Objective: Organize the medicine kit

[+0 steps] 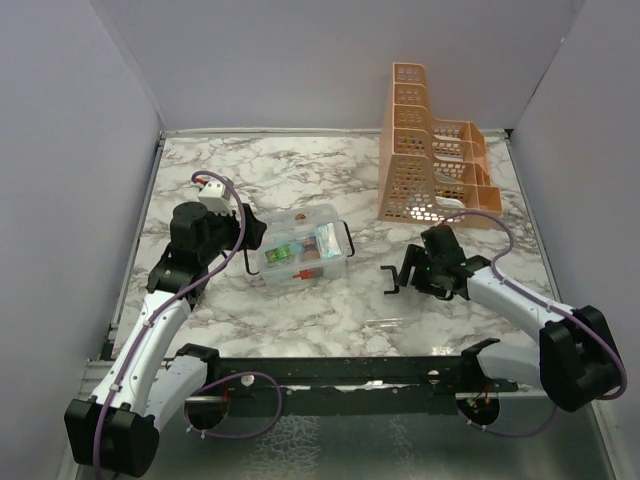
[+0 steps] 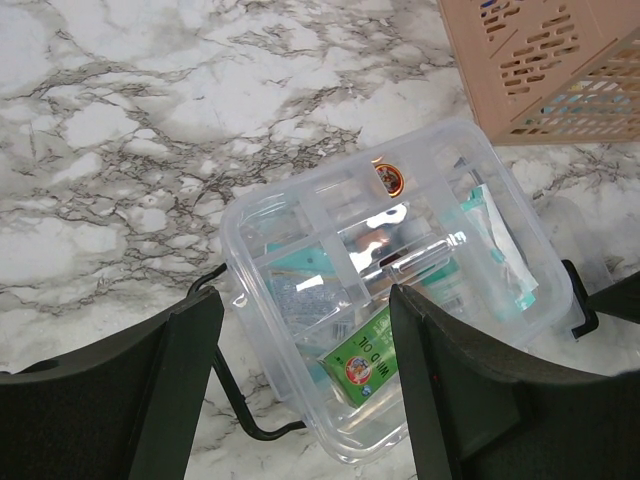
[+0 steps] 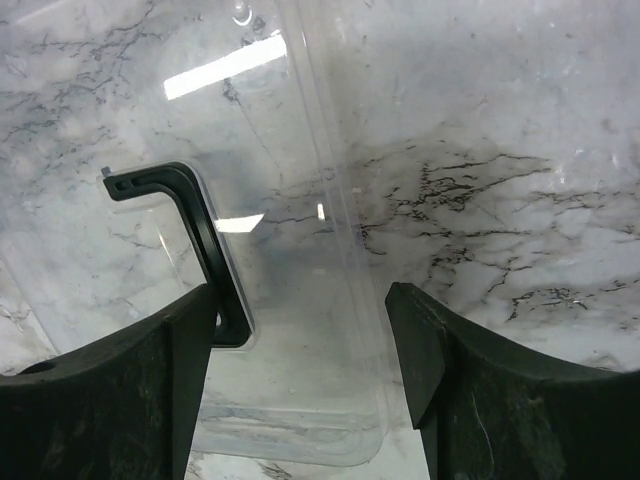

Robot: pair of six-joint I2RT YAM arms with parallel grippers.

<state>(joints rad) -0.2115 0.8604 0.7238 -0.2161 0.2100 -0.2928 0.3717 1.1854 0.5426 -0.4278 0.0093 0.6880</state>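
Observation:
The medicine kit point(image 1: 300, 248) is a clear box standing open on the marble, with black wire clips at both ends. In the left wrist view the medicine kit point(image 2: 380, 270) holds a green "Wind Oil" carton point(image 2: 365, 365), a copper-coloured item point(image 2: 388, 180) and teal packets. My left gripper point(image 1: 250, 240) stands open at the box's left end, high above the table, with nothing between the fingers point(image 2: 180, 380). The clear lid point(image 3: 300, 380) with its black handle point(image 3: 195, 240) lies flat on the table, right of the box. My right gripper point(image 1: 408, 270) hangs open just over the lid, gripping nothing.
A tall orange perforated tiered rack point(image 1: 430, 150) stands at the back right, and its corner shows as the rack point(image 2: 560, 60) in the left wrist view. Grey walls close in the marble table point(image 1: 300, 170) on three sides.

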